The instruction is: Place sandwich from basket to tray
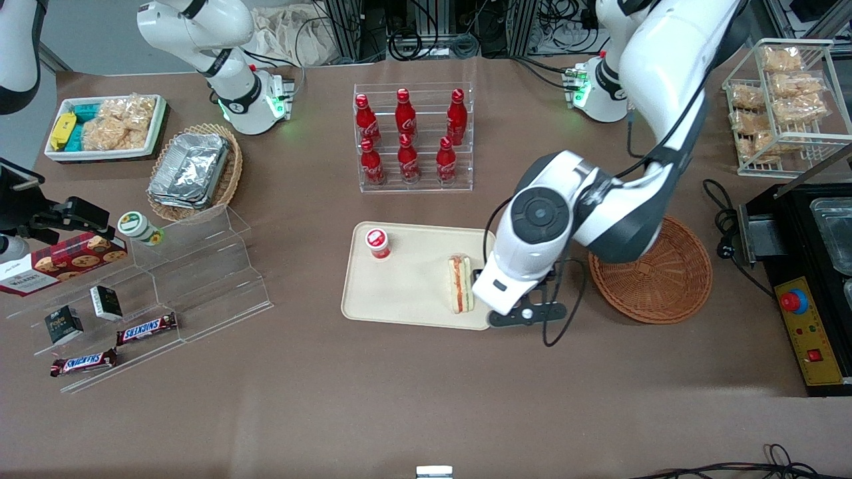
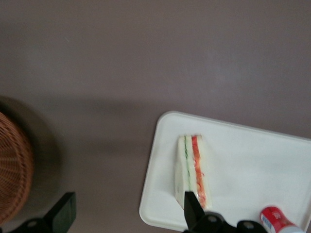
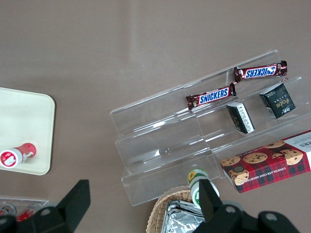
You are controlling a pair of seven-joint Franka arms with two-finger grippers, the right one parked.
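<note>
Now: sandwich [image 1: 460, 284] lies on the tray [image 1: 406, 293], filling edge up, close to the tray's rim at the working arm's end; lower centre of the front frame. A red-capped cup [image 1: 378, 243] stands on the same tray, well apart from it. The basket [image 1: 655, 279], at the right of the front frame, shows no contents on the part the arm leaves visible.

The pincer [image 2: 129, 213] hangs over the tray's edge with its fingers spread wide and nothing between them. In the wrist view one fingertip [image 2: 191, 208] overlaps the sandwich's end; the other sits out over the bare bench [image 1: 399, 399]. Whether that tip touches the bread, cannot tell.

Judgement: placement looks done; only the retreat remains.

Risks:
- Sideways departure could catch the near fingertip on the bread, tipping the wedge or nudging it off the low rim.
- Soft bread may cling to the pad and lift with it.
- A straight rise seems safest.
</note>
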